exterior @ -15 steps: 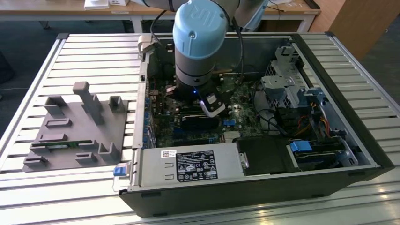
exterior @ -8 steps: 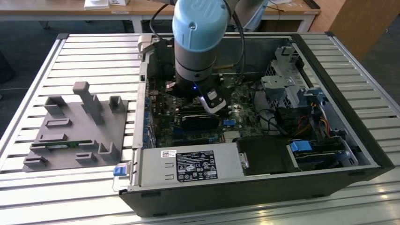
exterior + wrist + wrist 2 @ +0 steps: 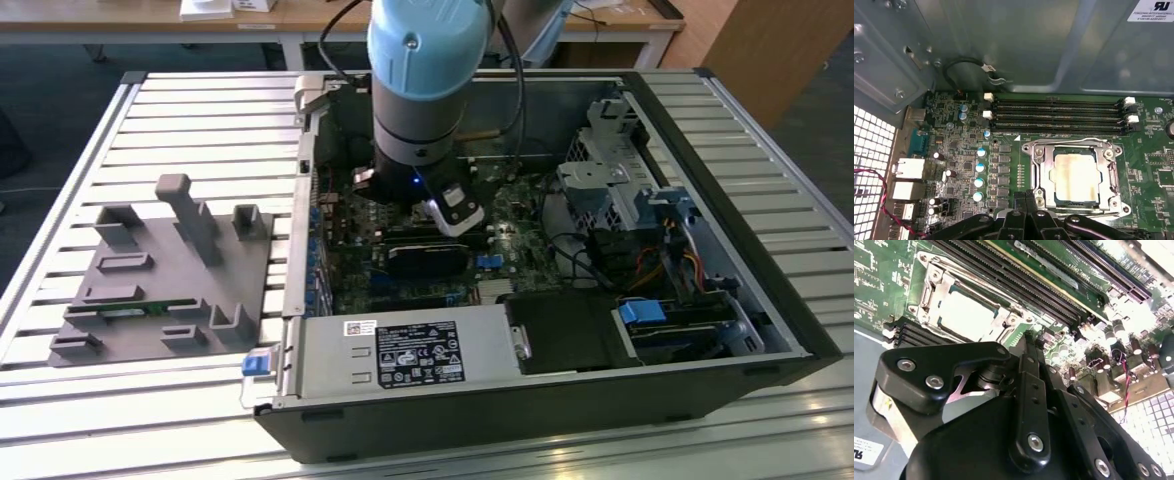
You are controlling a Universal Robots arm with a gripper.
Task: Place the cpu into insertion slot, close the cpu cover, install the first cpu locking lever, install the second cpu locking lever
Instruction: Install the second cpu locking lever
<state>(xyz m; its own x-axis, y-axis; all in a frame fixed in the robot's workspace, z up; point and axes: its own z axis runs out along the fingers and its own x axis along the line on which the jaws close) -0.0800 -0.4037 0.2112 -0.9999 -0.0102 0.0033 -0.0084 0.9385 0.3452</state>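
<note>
Inside the open computer case (image 3: 747,330), on the green board (image 3: 954,150) just beside the long memory slots (image 3: 1059,115): chip (image 3: 1074,172) seated in its socket (image 3: 1040,186), metal cover (image 3: 1114,170) framing it — closed down flat. Gripper (image 3: 1030,197) just beside the socket's edge, fingers (image 3: 1029,365) pressed together, holding nothing.

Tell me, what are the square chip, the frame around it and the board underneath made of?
The cpu looks like metal with a dull, pale tan face. The cpu cover seems bright steel: it glints. The green circuit board looks like lacquered laminate, though that is a guess.
</note>
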